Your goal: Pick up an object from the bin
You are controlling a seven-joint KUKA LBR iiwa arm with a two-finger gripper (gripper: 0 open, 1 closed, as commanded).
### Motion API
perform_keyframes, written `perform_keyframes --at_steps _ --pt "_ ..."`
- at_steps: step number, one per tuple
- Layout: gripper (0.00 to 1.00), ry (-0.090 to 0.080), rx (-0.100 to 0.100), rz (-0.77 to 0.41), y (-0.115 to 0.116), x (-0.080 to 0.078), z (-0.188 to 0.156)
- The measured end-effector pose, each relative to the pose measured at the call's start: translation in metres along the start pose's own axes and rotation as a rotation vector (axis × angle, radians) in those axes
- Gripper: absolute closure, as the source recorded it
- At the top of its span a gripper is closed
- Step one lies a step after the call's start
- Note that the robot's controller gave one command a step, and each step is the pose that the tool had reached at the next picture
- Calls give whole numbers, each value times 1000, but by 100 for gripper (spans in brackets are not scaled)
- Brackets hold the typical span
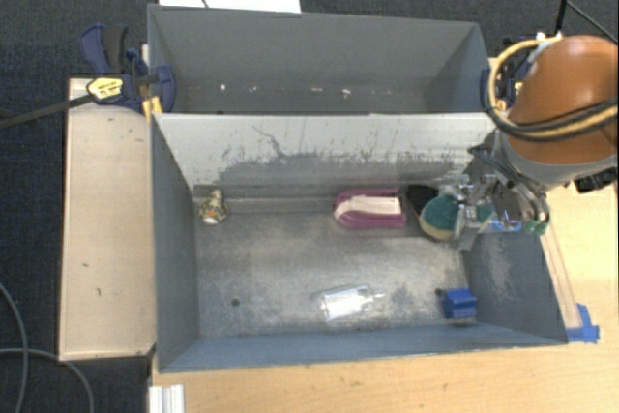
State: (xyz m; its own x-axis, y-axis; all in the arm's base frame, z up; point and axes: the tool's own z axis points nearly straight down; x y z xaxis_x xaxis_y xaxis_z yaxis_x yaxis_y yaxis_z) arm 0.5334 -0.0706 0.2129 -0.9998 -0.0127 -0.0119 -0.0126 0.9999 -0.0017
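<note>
pincer (471,213) beside a round teal thing (438,218) at the back right (grip: cannot tell).

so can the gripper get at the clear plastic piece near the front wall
Probably yes: the clear plastic piece lies alone on bare floor, nothing on it, and the blue block sits apart, nearer the gripper.

A round teal thing (438,219) lies back right in the bin (290,155).
</note>
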Motion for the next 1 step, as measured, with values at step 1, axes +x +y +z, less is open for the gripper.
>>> perform_keyframes --at_steps 1 --pt "100 5 -1 -74 0 -30 -19"
